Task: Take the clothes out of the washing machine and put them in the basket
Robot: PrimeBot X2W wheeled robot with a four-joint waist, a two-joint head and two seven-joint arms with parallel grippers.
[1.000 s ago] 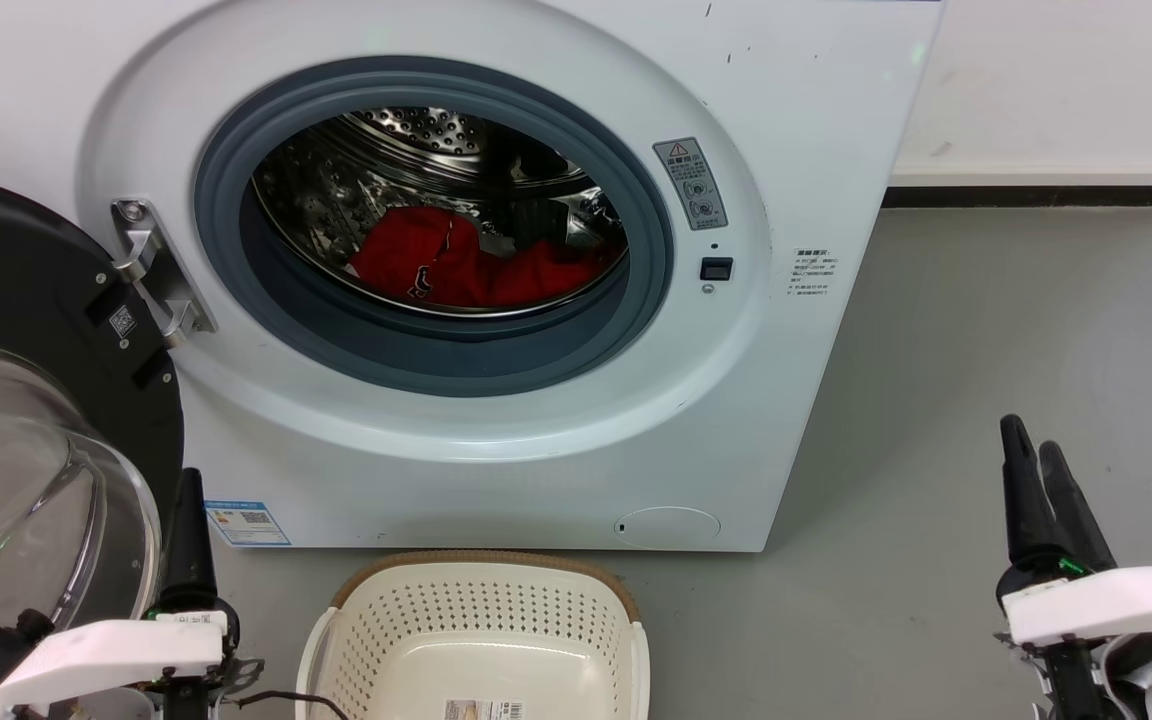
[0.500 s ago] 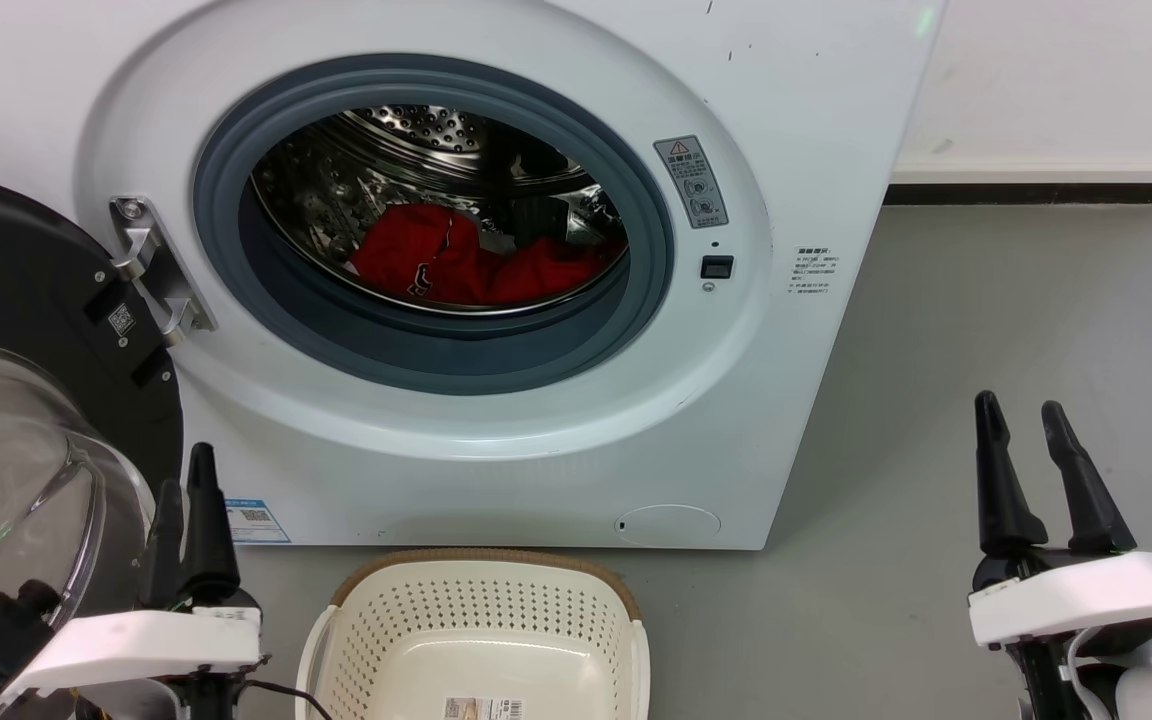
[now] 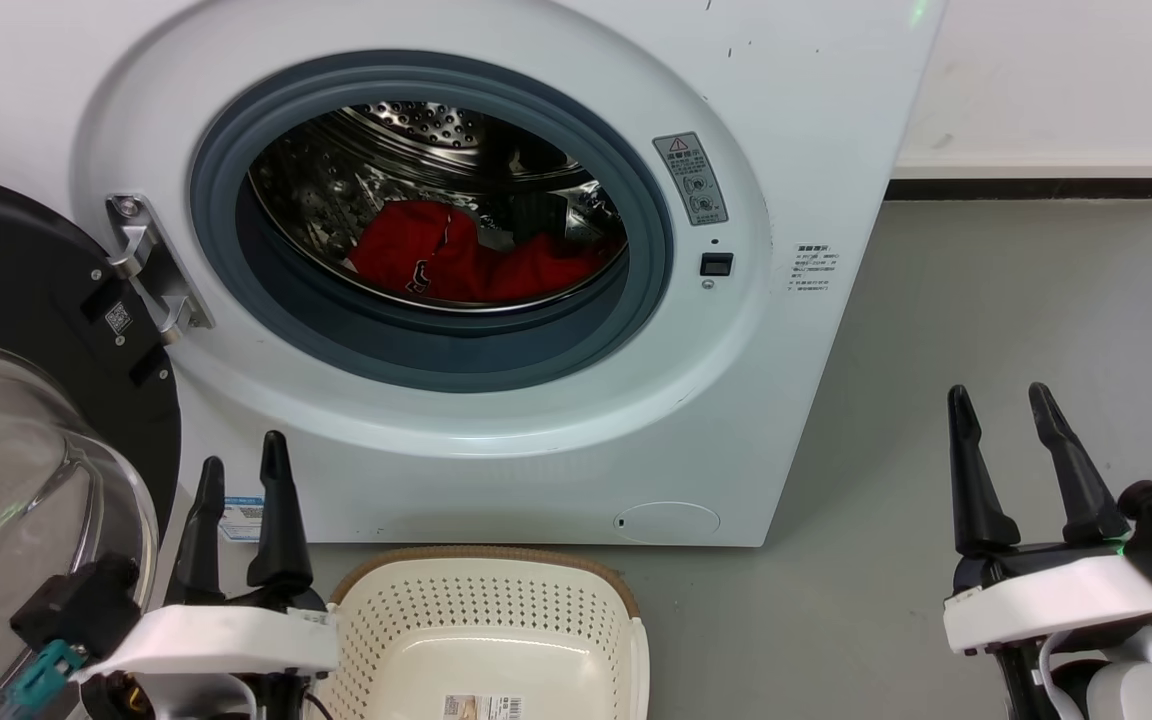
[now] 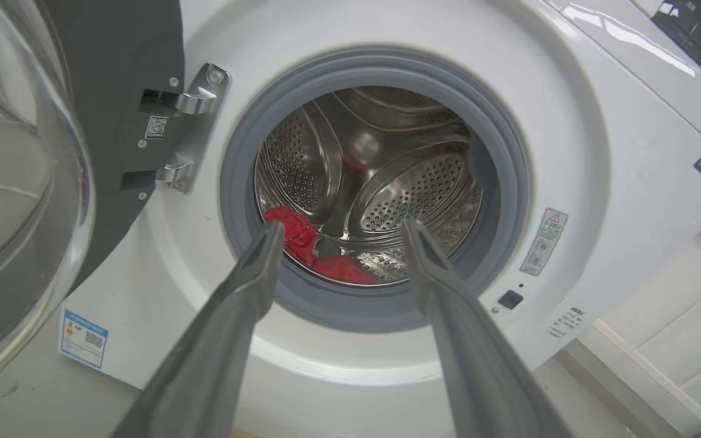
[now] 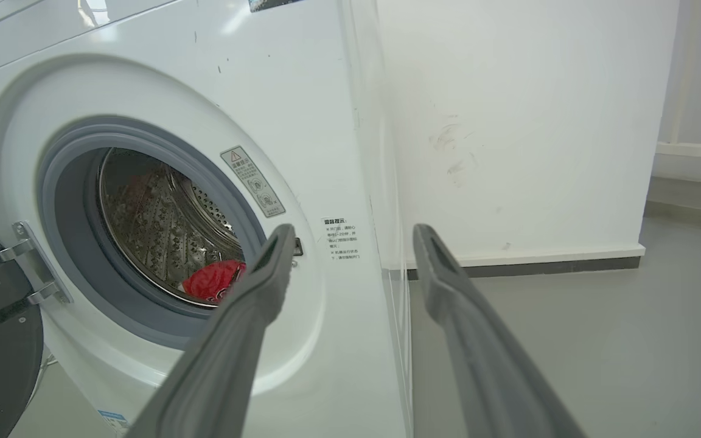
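The white washing machine (image 3: 496,470) stands with its door (image 3: 26,330) swung open to the left. Red clothes (image 3: 456,262) lie in the bottom of the steel drum, also seen as clothes (image 4: 302,243) and clothes (image 5: 213,281). The cream basket (image 3: 481,610) sits on the floor in front of the machine, with nothing in it. My left gripper (image 3: 241,470) is open, low at the left beside the basket; in its wrist view the left gripper (image 4: 339,228) points at the drum opening. Off to the right of the machine, my right gripper (image 3: 998,398) is open over the floor.
The glass bowl of the open door (image 3: 16,480) bulges out close to my left arm. Grey floor (image 3: 986,320) spreads to the right of the machine. A white wall with a dark skirting (image 3: 1036,188) runs behind.
Both grippers have risen and stayed open. The left one has moved right toward the basket, and the right one has shifted slightly left and up.
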